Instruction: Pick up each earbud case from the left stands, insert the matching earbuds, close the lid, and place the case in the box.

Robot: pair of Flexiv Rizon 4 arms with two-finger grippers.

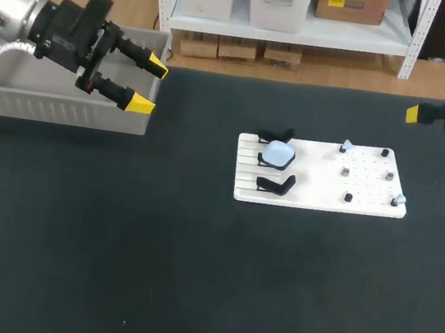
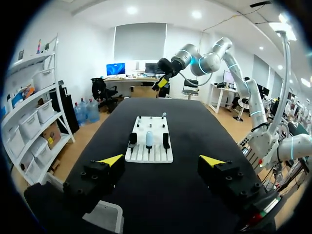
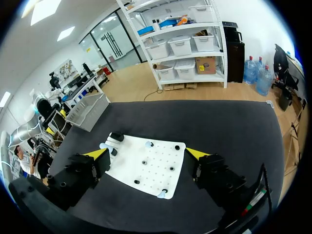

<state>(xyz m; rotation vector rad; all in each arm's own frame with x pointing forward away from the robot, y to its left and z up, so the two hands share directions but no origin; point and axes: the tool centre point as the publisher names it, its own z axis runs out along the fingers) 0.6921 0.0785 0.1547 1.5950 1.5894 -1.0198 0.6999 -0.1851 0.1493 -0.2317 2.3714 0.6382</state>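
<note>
A white board lies right of the table's middle, with stands on its left part. A pale blue earbud case sits on the middle stand, between two empty black stands. Two pale blue earbuds stand on pegs on the board's right part. My left gripper hangs open and empty over the grey box at the far left. My right gripper is near the table's far right edge, well away from the board. In the left wrist view the open gripper faces the case. The right gripper is open above the table.
Small black and grey pegs dot the board's right part. The grey box sits at the table's far left corner. Dark tabletop spreads in front of the board and the box.
</note>
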